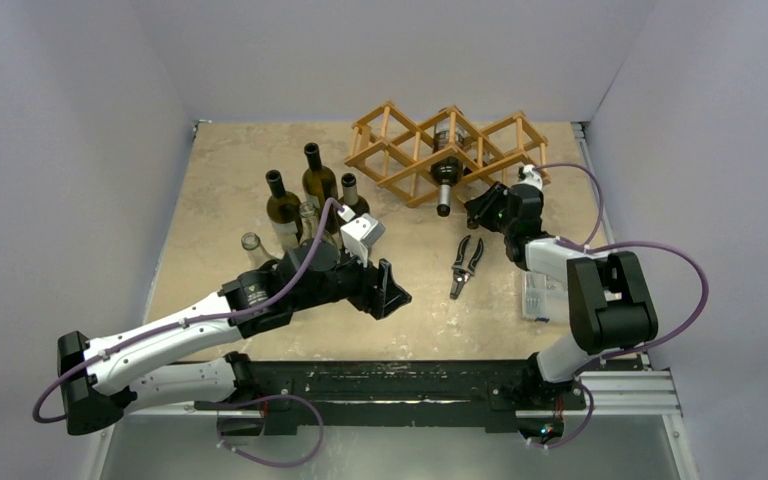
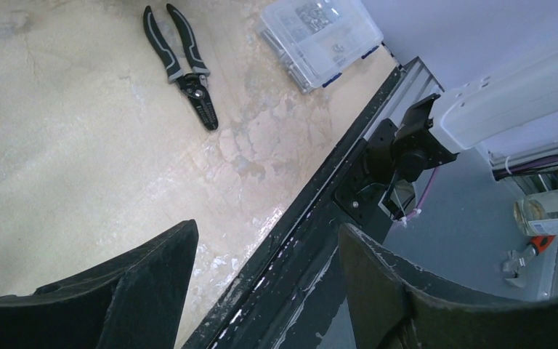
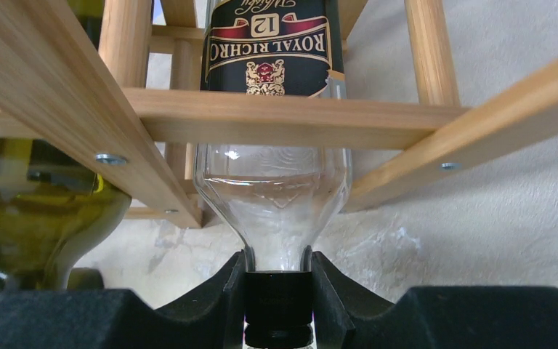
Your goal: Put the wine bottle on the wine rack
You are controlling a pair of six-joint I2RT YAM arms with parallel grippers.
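**Bottle in the Rack, Right Jaws Gripping Its Neck**

The wine bottle [image 3: 272,196] lay on its side in the wine rack [image 1: 390,135], which stood at the back of the bench [image 1: 230,170]. The bottle was clear glass with a black label. Its body sat inside one of the wooden cells. Its shoulder and neck poked out at the front, under a wooden bar.

The right gripper [image 3: 276,280] was at the neck. Its jaws were clenched tight on the dark top of the neck, one on each side.

In the next cell, just beside the clear one, lay a green bottle [image 3: 40,211].

Out on the bench, in front of the rack, a pair of pliers [image 1: 467,265] with black handles lay flat. A clear plastic box [image 2: 320,36] full of small bits sat near the front edge of the bench, by the right arm.

To the left of the rack, a few dark bottles [image 1: 318,180] stood upright in a bunch. The left gripper [image 2: 265,240] hung over the front part of the bench, near those bottles. Its jaws were apart, with nothing between them.
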